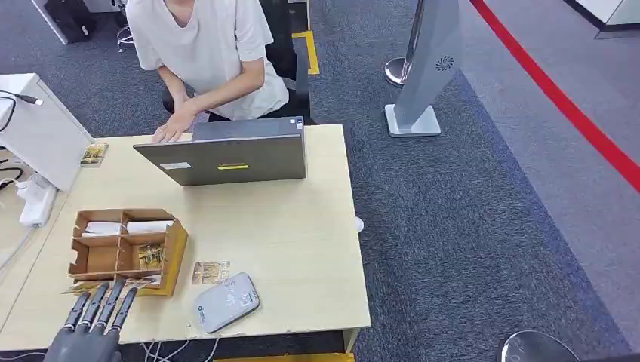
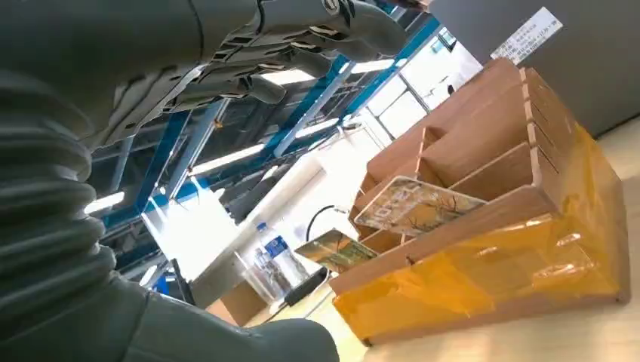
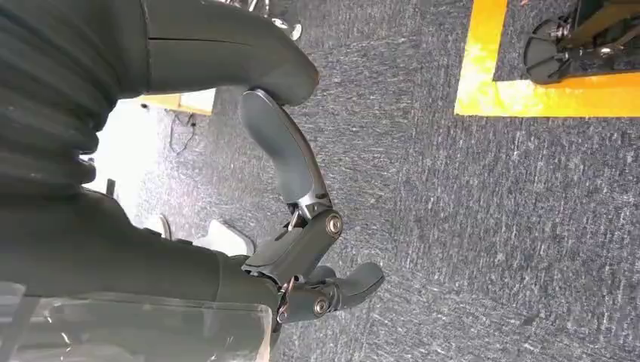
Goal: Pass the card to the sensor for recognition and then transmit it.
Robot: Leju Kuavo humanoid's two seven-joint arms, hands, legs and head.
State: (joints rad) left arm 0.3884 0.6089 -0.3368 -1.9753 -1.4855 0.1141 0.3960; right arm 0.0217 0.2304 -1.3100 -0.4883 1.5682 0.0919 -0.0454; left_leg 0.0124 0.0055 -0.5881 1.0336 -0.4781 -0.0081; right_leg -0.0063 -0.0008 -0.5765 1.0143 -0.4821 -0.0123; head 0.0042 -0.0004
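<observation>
A grey card sensor [image 1: 226, 302] lies near the table's front edge. One picture card [image 1: 211, 271] lies flat just behind it. To their left stands a brown cardboard organizer [image 1: 178, 249] with more cards [image 1: 151, 256] in a front compartment; another card [image 1: 83, 286] pokes out by its near corner. My left hand [image 1: 94, 320] hovers at the table's front left, fingers stretched toward the organizer, holding nothing. In the left wrist view the hand [image 2: 151, 90] is spread before the tape-covered organizer [image 2: 528, 264], where a card [image 2: 419, 205] leans. My right hand [image 3: 302, 226] hangs over carpet, fingers loosely bent, holding nothing.
A person [image 1: 204, 53] sits behind the table with hands together beside a grey laptop [image 1: 234, 158]. A white unit [image 1: 38, 128] and a small card [image 1: 94, 153] are at the far left. A grey stand [image 1: 426, 68] rises on the carpet to the right of the table.
</observation>
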